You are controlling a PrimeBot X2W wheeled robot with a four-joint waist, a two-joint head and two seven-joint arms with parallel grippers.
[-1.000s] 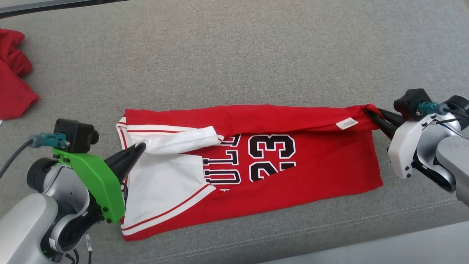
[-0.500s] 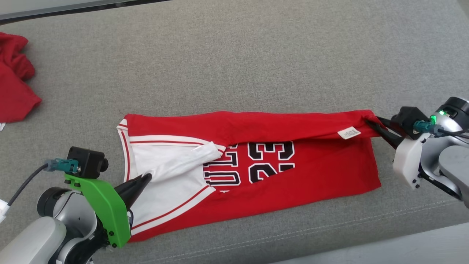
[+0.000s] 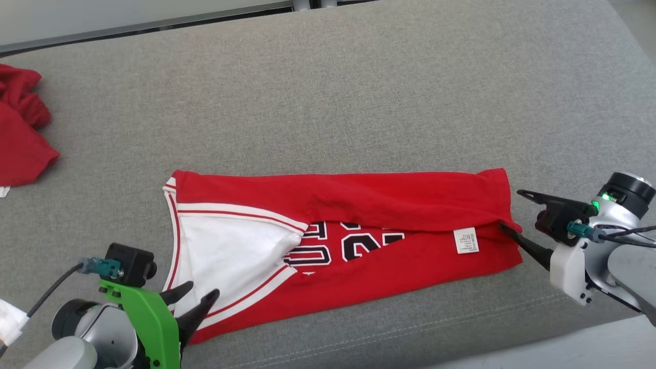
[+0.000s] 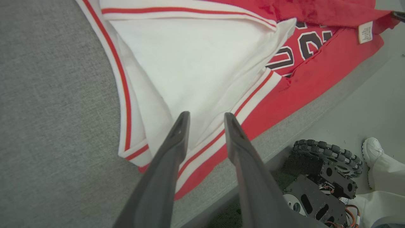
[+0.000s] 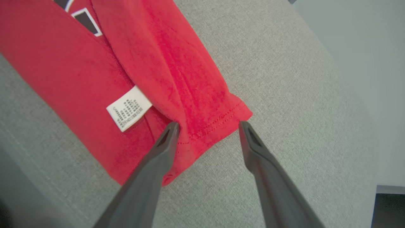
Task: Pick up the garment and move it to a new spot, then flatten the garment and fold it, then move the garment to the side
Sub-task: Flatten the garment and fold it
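The garment (image 3: 359, 202), a red jersey with a white side panel and black numbers, lies flat on the grey cushion (image 3: 328, 92), its far edge folded toward me. My left gripper (image 3: 203, 290) hovers open over the white panel near the garment's left end. In the left wrist view the left gripper (image 4: 206, 114) has nothing between its fingers, with the garment (image 4: 196, 57) below. My right gripper (image 3: 510, 209) stands open at the garment's right end. In the right wrist view the right gripper (image 5: 209, 123) straddles the hem corner of the garment (image 5: 177, 63) without gripping it.
Another red cloth (image 3: 20, 133) lies bunched at the cushion's far left. A white care label (image 3: 465, 241) sticks out near the right end. The cushion's front edge runs just below the garment. Beyond it are the robot's wheeled base (image 4: 326, 155) and a person's white shoe (image 4: 371, 150).
Both grippers have opened and let go of the garment. The folded far edge has come down toward me and now lies flat. The head camera has tilted, shifting the whole picture down.
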